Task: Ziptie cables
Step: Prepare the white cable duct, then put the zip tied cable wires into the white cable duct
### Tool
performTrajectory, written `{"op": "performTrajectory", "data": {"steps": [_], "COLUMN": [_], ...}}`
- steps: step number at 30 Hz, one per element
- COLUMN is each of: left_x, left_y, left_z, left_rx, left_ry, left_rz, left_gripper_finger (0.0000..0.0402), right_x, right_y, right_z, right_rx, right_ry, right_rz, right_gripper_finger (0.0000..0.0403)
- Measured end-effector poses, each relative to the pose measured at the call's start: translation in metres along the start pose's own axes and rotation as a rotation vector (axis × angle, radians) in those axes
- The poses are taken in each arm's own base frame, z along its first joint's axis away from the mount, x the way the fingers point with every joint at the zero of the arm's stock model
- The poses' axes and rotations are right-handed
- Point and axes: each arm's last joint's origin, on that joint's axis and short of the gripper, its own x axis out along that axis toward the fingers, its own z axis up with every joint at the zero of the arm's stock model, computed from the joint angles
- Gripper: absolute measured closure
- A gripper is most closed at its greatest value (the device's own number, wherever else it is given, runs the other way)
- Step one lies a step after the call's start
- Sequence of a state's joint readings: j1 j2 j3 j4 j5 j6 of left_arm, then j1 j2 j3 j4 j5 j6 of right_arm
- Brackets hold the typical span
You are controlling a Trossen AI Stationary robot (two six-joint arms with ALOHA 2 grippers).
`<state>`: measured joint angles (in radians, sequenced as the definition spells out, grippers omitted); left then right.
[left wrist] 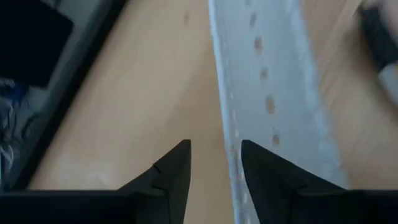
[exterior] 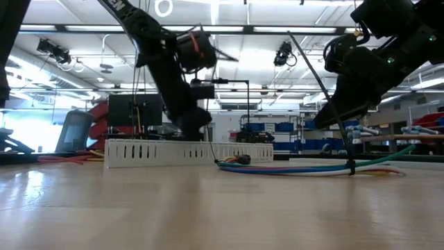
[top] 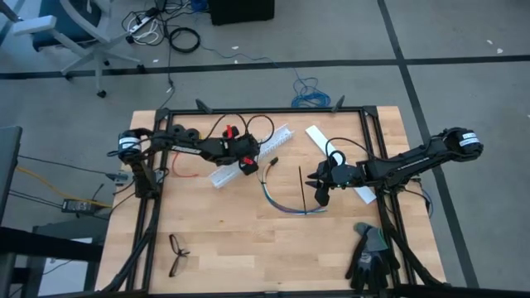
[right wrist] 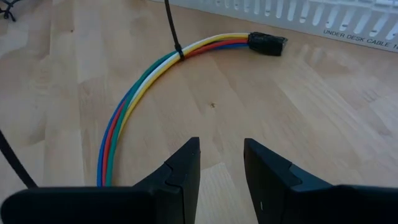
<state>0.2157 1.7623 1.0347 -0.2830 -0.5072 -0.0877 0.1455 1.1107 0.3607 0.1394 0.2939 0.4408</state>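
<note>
The cables [right wrist: 146, 78] lie in a curve on the bench [top: 248, 232], just beside the white slotted strip [top: 248, 155]. A ziptie [right wrist: 176, 48] is looped around them near their black end and its tail stands up. The left gripper [left wrist: 214, 165] hovers low over the strip's edge, fingers spread a little with nothing between them. The right gripper [right wrist: 221, 165] hangs above the bench near the cables, fingers apart and empty. Glasses [top: 177, 252] and gloves [top: 370, 257] lie at the near edge.

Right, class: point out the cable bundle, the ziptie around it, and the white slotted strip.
cable bundle [right wrist: 134, 93], right wrist view, mid-curve.
ziptie [right wrist: 177, 50], right wrist view, loop on bundle.
white slotted strip [exterior: 156, 151], low view, side wall.
</note>
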Motion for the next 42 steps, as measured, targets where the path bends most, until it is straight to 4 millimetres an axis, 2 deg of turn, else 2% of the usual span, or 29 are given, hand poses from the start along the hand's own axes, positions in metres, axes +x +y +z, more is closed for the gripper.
{"op": "performTrajectory", "data": {"steps": [6, 11, 13, 17, 20, 26, 35, 38, 42], "left_x": [-0.034, -0.064, -0.074, -0.088, -0.093, -0.112, -0.153, -0.154, -0.134], "left_y": [0.019, 0.036, 0.039, 0.036, 0.026, -0.008, -0.064, -0.081, -0.103], "left_z": [0.025, 0.034, 0.036, 0.038, 0.038, 0.032, 0.012, 0.004, -0.005], "left_rx": [-0.015, -0.03, -0.038, -0.02, -0.032, -0.006, 0.042, 0.073, 0.181], "left_ry": [-0.132, -0.233, -0.266, -0.316, -0.323, -0.328, -0.38, -0.366, -0.322], "left_rz": [0.012, 0.009, -0.045, -0.267, -0.401, -0.484, -0.429, -0.451, -0.414], "left_gripper_finger": [0.0249, 0.0249, 0.0249, 0.0249, 0.0249, 0.025, 0.025, 0.025, 0.025], "right_x": [0.0, -0.007, -0.013, -0.029, -0.042, -0.065, -0.073, -0.071, -0.058], "right_y": [-0.001, -0.005, -0.007, -0.012, -0.015, -0.011, 0.016, 0.029, 0.046], "right_z": [0.0, 0.0, 0.001, 0.002, 0.002, 0.001, -0.014, -0.018, -0.024], "right_rx": [-0.028, -0.036, -0.017, 0.043, 0.093, 0.154, 0.206, 0.196, 0.141], "right_ry": [-0.001, -0.014, -0.011, -0.008, 0.004, -0.006, 0.066, 0.053, 0.045], "right_rz": [-0.015, -0.104, -0.114, -0.109, -0.086, 0.04, 0.183, 0.211, 0.24], "right_gripper_finger": [0.0291, 0.0291, 0.0291, 0.0291, 0.0291, 0.0292, 0.0292, 0.0292, 0.0292]}}
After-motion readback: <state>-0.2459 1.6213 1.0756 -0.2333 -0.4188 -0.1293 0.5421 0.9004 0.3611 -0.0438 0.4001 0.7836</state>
